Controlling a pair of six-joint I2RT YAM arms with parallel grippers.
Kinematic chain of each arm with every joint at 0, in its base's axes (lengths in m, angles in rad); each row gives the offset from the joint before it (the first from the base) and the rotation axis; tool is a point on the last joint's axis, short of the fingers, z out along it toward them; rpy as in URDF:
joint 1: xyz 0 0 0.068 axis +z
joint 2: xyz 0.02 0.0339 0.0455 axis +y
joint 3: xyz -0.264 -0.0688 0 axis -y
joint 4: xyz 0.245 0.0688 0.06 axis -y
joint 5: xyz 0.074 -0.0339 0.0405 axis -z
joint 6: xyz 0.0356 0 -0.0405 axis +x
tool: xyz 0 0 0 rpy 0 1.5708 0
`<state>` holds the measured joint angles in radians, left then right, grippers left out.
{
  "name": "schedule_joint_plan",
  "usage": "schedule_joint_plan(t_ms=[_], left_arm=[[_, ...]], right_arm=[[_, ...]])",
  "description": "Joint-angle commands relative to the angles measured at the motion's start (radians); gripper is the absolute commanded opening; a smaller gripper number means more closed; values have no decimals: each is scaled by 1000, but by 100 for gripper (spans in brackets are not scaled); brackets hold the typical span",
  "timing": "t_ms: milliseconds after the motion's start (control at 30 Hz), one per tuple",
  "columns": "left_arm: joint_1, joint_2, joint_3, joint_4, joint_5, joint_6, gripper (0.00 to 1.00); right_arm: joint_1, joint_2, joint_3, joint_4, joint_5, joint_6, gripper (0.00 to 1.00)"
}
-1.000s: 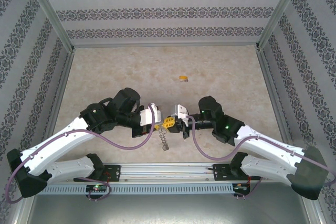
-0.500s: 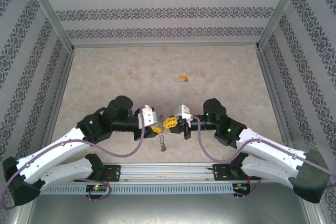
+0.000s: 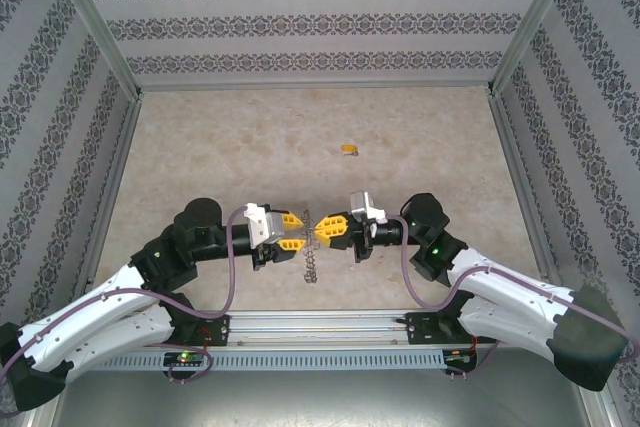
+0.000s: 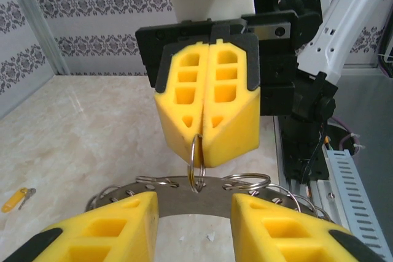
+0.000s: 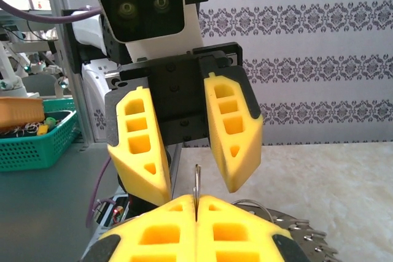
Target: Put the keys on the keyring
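The keyring (image 3: 312, 263), a flat grey metal ring fringed with thin wire loops, hangs between the two grippers near the table's front edge. My right gripper (image 3: 326, 229) is shut on one upright wire loop (image 4: 196, 162) of it, seen pinched between its yellow fingers (image 5: 166, 234). The grey rim (image 4: 196, 193) hangs below that loop. My left gripper (image 3: 297, 231) faces it from the left, open, its fingertips (image 4: 123, 222) either side of the rim without touching it. A tiny yellow-orange key (image 3: 347, 149) lies alone on the table further back, also at the lower left of the left wrist view (image 4: 15, 199).
The beige marbled table (image 3: 220, 147) is boxed in by patterned walls (image 3: 60, 147) on three sides. An aluminium rail (image 3: 320, 325) with the arm bases runs along the near edge. A green basket (image 5: 37, 145) of small parts stands off the table.
My left gripper has opened and risen a little. The right gripper shifted slightly right, still pinching the wire loop, with the keyring hanging below.
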<state>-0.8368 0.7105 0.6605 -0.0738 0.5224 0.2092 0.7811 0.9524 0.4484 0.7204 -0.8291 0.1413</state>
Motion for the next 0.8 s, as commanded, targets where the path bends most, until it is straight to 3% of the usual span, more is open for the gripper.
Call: schedule_joint_plan(t_ms=[0, 333, 767], left_arm=[[-2, -14, 13, 60, 23, -22, 37], [-1, 31, 31, 90, 51, -23, 35], [1, 29, 44, 101, 64, -25, 23]], right_arm=[[-3, -6, -15, 111, -42, 24, 0], [-2, 18, -18, 152, -54, 24, 0], [-6, 23, -32, 192, -58, 33, 0]])
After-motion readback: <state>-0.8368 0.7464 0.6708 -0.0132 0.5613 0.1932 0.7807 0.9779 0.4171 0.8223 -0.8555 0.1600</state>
